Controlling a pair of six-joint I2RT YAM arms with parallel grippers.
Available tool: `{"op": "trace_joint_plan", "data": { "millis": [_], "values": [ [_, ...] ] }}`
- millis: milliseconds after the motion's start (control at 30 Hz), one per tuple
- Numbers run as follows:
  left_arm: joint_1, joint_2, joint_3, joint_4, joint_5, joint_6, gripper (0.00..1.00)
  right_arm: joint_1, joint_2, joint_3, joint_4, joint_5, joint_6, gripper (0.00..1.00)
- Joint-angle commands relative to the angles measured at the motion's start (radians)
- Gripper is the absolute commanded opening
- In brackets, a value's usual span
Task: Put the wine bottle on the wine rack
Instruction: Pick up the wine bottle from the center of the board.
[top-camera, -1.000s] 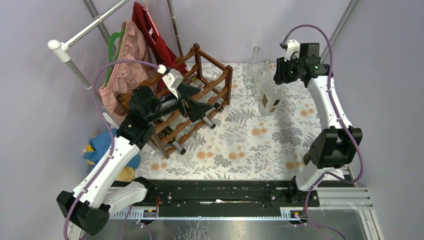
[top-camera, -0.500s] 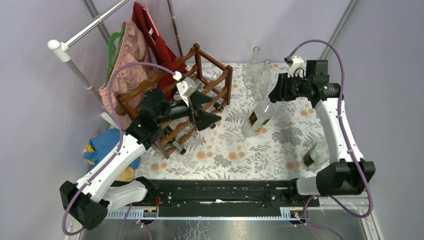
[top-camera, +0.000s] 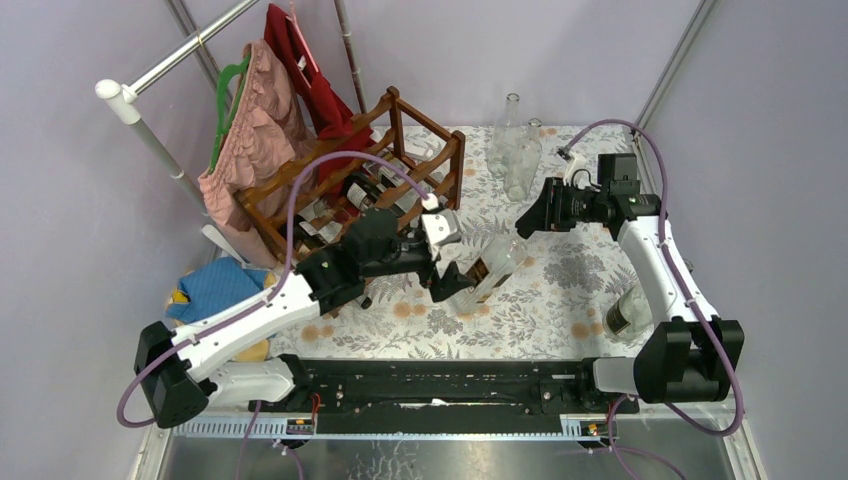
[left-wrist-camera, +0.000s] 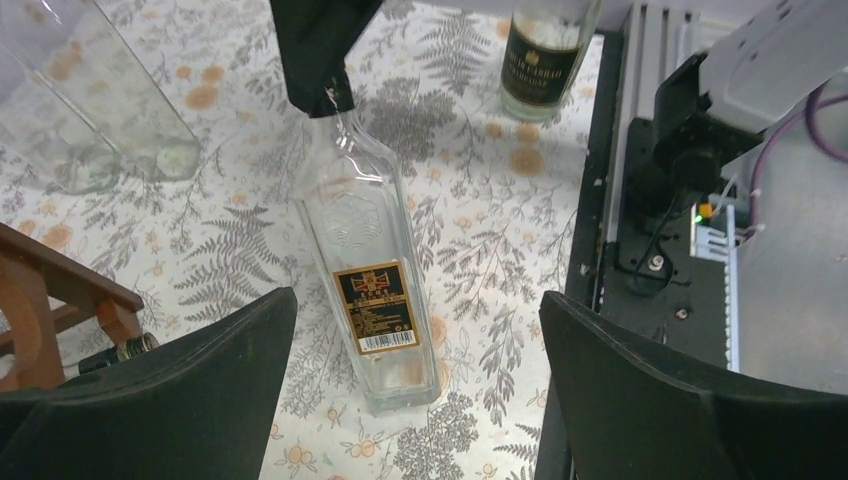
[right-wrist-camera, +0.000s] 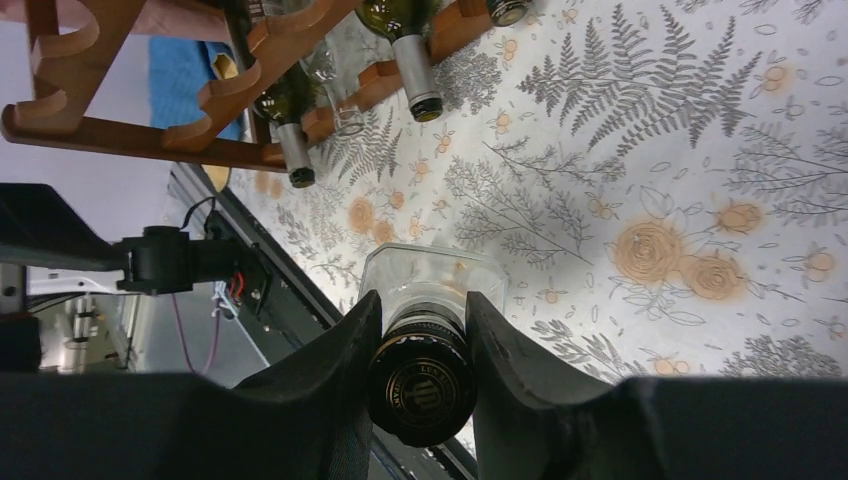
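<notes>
The wine bottle (top-camera: 493, 262) is a clear square one with a black and gold label (left-wrist-camera: 373, 305). It hangs tilted over the floral cloth, neck up to the right. My right gripper (top-camera: 527, 217) is shut on its capped neck (right-wrist-camera: 420, 385). My left gripper (top-camera: 453, 281) is wide open at the bottle's lower end, with the base (left-wrist-camera: 400, 385) still beyond its fingertips (left-wrist-camera: 200, 390) and touching neither. The wine rack (top-camera: 430, 117) is dark reddish-brown wood at the back left. In the right wrist view its scalloped rails (right-wrist-camera: 200, 130) carry bottles.
Clear empty bottles (top-camera: 515, 150) stand at the back. A dark-labelled bottle (top-camera: 625, 310) stands near the right arm's base and shows in the left wrist view (left-wrist-camera: 545, 60). Clothes (top-camera: 260, 110) hang on a rail at the left, with a blue toy (top-camera: 215, 290) below.
My right arm has carried the bottle from the back right towards the middle, tilting it. My left arm has swung from the rack over to the bottle's base, still open.
</notes>
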Motion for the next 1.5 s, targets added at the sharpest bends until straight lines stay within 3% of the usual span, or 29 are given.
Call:
{"op": "trace_joint_plan", "data": {
  "millis": [0, 233, 433, 767, 967, 1233, 1333, 1367, 1400, 1467],
  "values": [
    [-0.059, 0.03, -0.035, 0.028, -0.144, 0.064, 0.99, 0.006, -0.062, -0.032, 0.175, -0.21, 0.157, 0.0],
    [-0.068, 0.07, -0.091, 0.132, -0.223, -0.064, 0.99, 0.009, -0.064, -0.103, 0.242, -0.256, 0.198, 0.0],
    [-0.078, 0.173, -0.044, 0.109, -0.307, -0.173, 0.99, 0.012, -0.052, -0.13, 0.265, -0.288, 0.216, 0.0],
    [-0.132, 0.325, 0.004, 0.107, -0.479, -0.077, 0.99, 0.02, -0.049, -0.139, 0.292, -0.307, 0.249, 0.0],
    [-0.134, 0.373, 0.002, 0.141, -0.464, -0.034, 0.97, 0.024, -0.044, -0.141, 0.293, -0.317, 0.249, 0.0],
    [-0.133, 0.402, 0.022, 0.126, -0.324, 0.005, 0.67, 0.025, -0.052, -0.151, 0.286, -0.331, 0.226, 0.0],
    [-0.133, 0.403, 0.036, 0.09, -0.278, 0.034, 0.26, 0.025, -0.054, -0.152, 0.272, -0.346, 0.195, 0.0],
    [-0.133, 0.402, 0.043, 0.073, -0.258, 0.051, 0.17, 0.025, -0.053, -0.15, 0.258, -0.351, 0.175, 0.01],
    [-0.132, 0.401, 0.051, 0.045, -0.244, 0.067, 0.1, 0.025, -0.047, -0.143, 0.232, -0.358, 0.135, 0.06],
    [-0.132, 0.392, 0.066, -0.005, -0.225, 0.1, 0.02, 0.025, -0.026, -0.1, 0.094, -0.356, 0.016, 0.3]
  ]
}}
